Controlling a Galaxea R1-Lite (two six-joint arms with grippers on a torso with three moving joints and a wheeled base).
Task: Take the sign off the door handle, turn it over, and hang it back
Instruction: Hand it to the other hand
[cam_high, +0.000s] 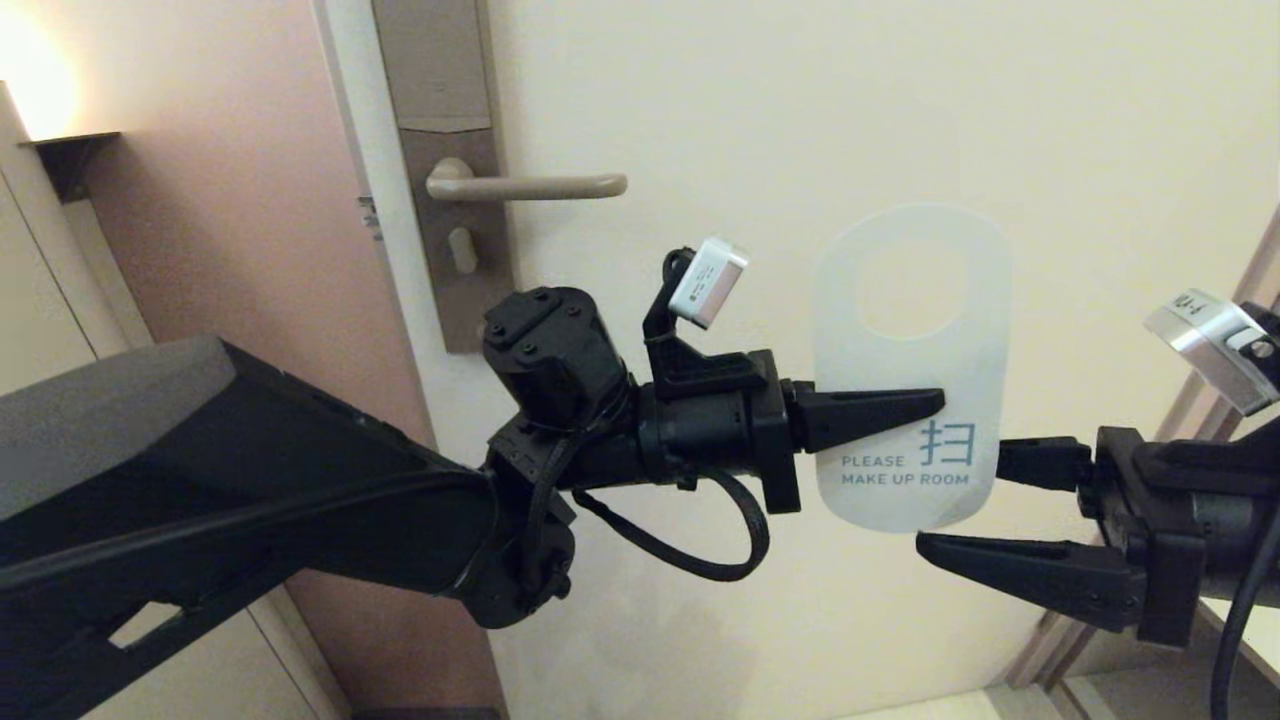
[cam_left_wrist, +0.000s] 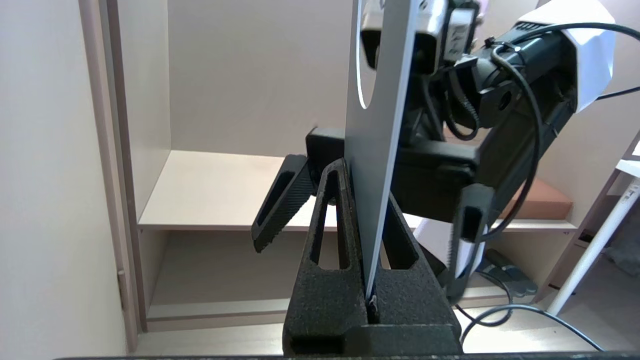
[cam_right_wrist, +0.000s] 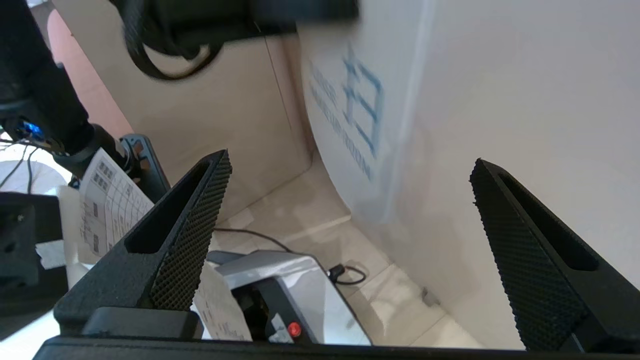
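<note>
The sign (cam_high: 905, 385) is off the door handle (cam_high: 535, 186) and held upright in the air to the handle's lower right, its white "PLEASE MAKE UP ROOM" face toward me and its oval hole at the top. My left gripper (cam_high: 935, 402) is shut on the sign's left side and lower middle; in the left wrist view the sign (cam_left_wrist: 377, 150) stands edge-on between the shut jaws (cam_left_wrist: 367, 200). My right gripper (cam_high: 960, 500) is open, just right of and below the sign's lower right corner, not touching it. In the right wrist view the sign (cam_right_wrist: 350, 115) lies beyond the open fingers (cam_right_wrist: 350, 170).
The cream door (cam_high: 800, 120) fills the background, with the tall brown backplate (cam_high: 445, 170) and a thumb turn (cam_high: 462, 250) below the lever. A pinkish wall (cam_high: 220, 220) is to the left. A door frame edge (cam_high: 1200, 400) is at the far right.
</note>
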